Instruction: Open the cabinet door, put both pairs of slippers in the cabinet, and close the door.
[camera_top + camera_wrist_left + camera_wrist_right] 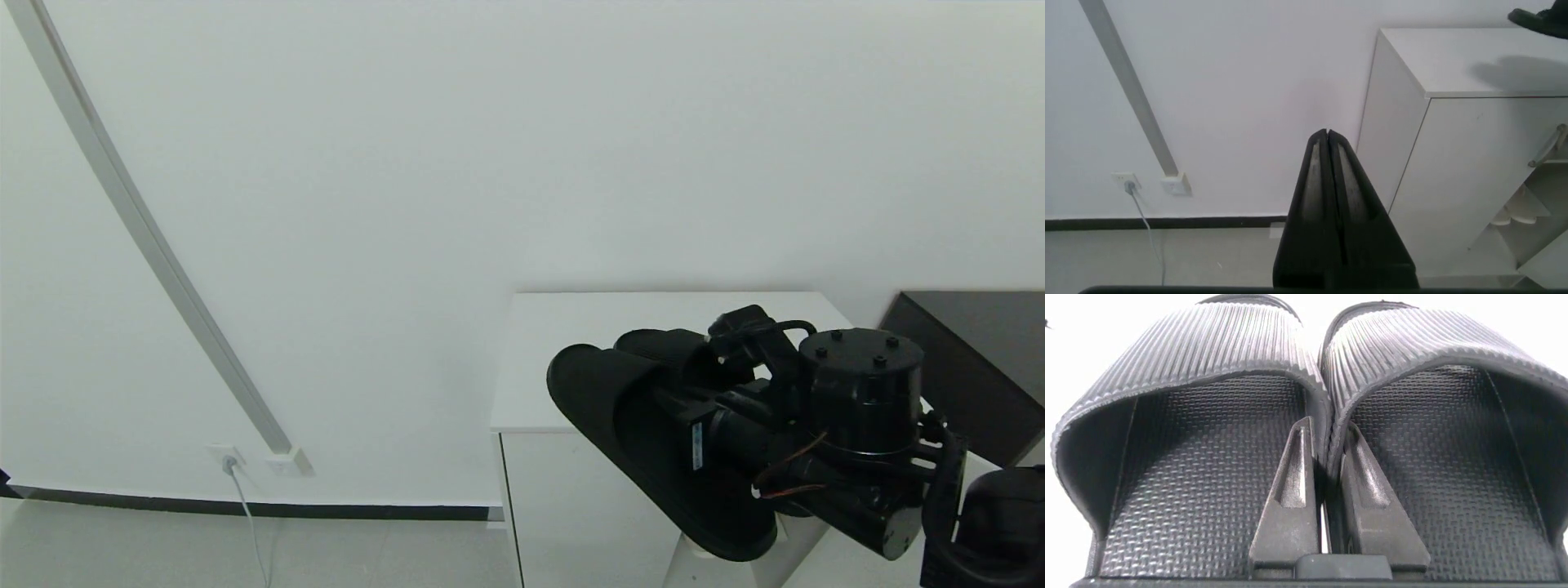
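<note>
right gripper (1327,433): narrow, pinching the adjoining inner edges of both black slippers (620,408), held above the white cabinet (571,359) | left gripper (1327,135): fingers pressed together, holding nothing

Head cam: we look fwd & down from high up, mid-range, onto the white cabinet (571,367) top. Left wrist cam: we look along the left claw (1327,143) toward the wall (1249,82); cabinet side + front lie beyond the claw tips. Right wrist cam: v. close, right claw (1329,437) tips inside the black slippers (1208,482). Head & left wrist cams share cabinet + a slipper toe.
</note>
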Robot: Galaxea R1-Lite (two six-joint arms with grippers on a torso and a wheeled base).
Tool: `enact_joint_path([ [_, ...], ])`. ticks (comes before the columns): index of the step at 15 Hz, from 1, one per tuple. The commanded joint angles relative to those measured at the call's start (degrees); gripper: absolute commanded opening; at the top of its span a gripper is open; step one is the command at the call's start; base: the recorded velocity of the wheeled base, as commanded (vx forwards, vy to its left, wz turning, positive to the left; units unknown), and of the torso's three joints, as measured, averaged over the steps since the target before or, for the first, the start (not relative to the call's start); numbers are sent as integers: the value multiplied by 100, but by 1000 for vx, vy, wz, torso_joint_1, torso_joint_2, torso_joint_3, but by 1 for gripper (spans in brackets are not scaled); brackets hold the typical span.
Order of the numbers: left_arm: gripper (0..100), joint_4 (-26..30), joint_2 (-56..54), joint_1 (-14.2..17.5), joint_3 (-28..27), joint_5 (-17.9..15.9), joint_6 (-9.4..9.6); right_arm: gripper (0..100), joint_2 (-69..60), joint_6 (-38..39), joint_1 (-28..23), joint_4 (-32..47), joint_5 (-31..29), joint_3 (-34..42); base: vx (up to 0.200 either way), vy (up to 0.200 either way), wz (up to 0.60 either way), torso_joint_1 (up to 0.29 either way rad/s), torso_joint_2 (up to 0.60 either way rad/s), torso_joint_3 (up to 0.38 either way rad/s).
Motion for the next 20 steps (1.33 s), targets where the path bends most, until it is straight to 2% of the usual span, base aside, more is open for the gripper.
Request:
enact_joint_path([
  [1,0,0,-1,-1,1,2,-4,0,-118,-3,31,2,7,71,0,0,0,0,0,0],
  [3,0,0,-1,-1,1,2,-4,0,-118,-3,75,2,-1,80,0,0,0,0,0,0],
  [14,0,0,-1,-1,1,-7,-13,0,-92,-47,127,-16,-1,185,-200,0,0,1,1,2],
  [20,0,0,8,-1,1,-7,-22,0,-83,-47,180,-25,-36,256,0,0,0,0,0,0],
])
